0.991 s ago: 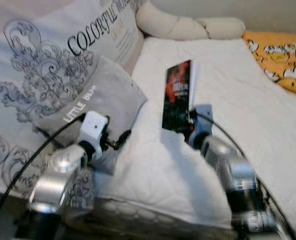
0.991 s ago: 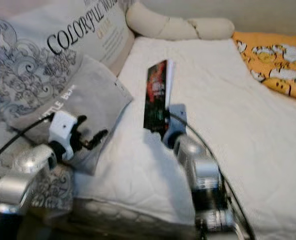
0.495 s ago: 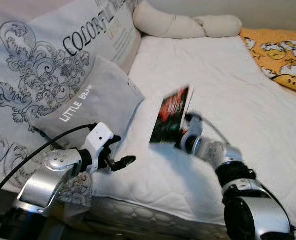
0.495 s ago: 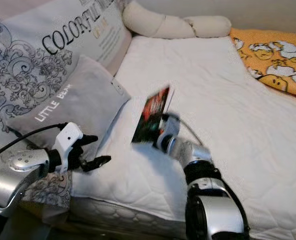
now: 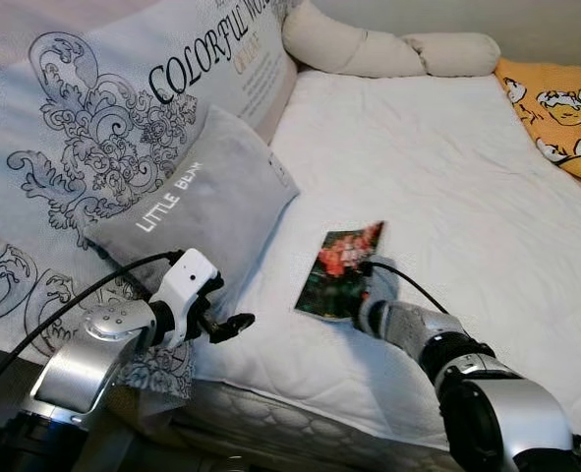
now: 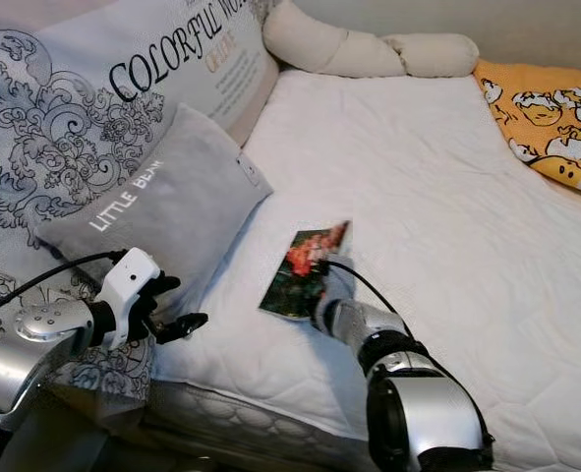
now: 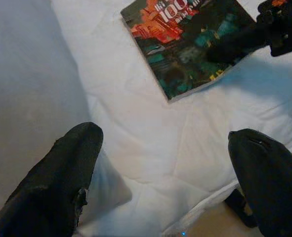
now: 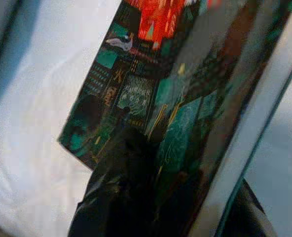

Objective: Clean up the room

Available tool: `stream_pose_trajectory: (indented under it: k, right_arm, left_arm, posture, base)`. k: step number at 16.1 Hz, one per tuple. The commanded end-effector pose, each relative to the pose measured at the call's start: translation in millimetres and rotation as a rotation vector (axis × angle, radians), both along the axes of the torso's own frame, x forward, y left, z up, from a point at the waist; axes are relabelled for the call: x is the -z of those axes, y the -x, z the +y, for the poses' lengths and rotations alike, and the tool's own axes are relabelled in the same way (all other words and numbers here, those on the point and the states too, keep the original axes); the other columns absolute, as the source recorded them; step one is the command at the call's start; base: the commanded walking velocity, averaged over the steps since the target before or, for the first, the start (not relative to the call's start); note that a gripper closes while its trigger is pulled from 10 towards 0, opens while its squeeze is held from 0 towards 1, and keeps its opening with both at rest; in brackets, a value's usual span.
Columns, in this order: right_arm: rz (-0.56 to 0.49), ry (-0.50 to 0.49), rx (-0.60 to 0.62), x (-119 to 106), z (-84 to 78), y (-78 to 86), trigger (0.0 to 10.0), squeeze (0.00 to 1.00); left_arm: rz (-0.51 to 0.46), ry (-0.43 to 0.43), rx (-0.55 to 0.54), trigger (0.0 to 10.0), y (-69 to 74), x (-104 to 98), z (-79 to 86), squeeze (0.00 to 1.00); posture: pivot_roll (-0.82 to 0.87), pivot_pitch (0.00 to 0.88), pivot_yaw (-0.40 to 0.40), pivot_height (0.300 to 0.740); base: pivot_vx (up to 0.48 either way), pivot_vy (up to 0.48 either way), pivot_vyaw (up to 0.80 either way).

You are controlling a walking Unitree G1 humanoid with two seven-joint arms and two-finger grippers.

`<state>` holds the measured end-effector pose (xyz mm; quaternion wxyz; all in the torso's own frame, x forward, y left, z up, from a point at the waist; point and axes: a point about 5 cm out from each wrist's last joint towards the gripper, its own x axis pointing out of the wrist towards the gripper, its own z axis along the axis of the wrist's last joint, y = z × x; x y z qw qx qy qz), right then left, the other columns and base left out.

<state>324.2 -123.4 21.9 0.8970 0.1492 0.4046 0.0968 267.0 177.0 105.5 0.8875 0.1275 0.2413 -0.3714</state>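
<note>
Right gripper clamped on the book near one edge, left gripper spread and empty; thin grip could let it slip onto the mattress.

White mattress open beyond book, grey pillow crowding left

Bed: book, grey pillow, bolster.

We cannot read the book's small cover text; the right gripper's fingertips hide behind it, and the orange blanket is cut off.
</note>
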Motion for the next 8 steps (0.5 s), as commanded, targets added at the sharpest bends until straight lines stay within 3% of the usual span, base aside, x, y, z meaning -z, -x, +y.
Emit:
stream_pose_trajectory:
  k: [1, 8]
  right_arm:
    - [-0.027, 0.034, 0.038, 0.8, -11.0, -0.7, 10.0, 1.0]
    - [-0.034, 0.115, 0.001, 8.9, -41.8, 7.7, 10.0, 1.0]
  left_arm:
    - [-0.002, -0.021, 0.0, 10.0, 2.3, 1.4, -2.7, 0.0]
    - [-0.001, -0.03, -0.042, 10.0, 1.7, 14.4, -18.3, 0.0]
  posture:
    - [0.12, 0.0, 0.034, 0.74]
    - [0.11, 0.0, 0.044, 0.74]
  base:
    - [0.0, 0.0, 0.0]
    - [0.0, 0.0, 0.0]
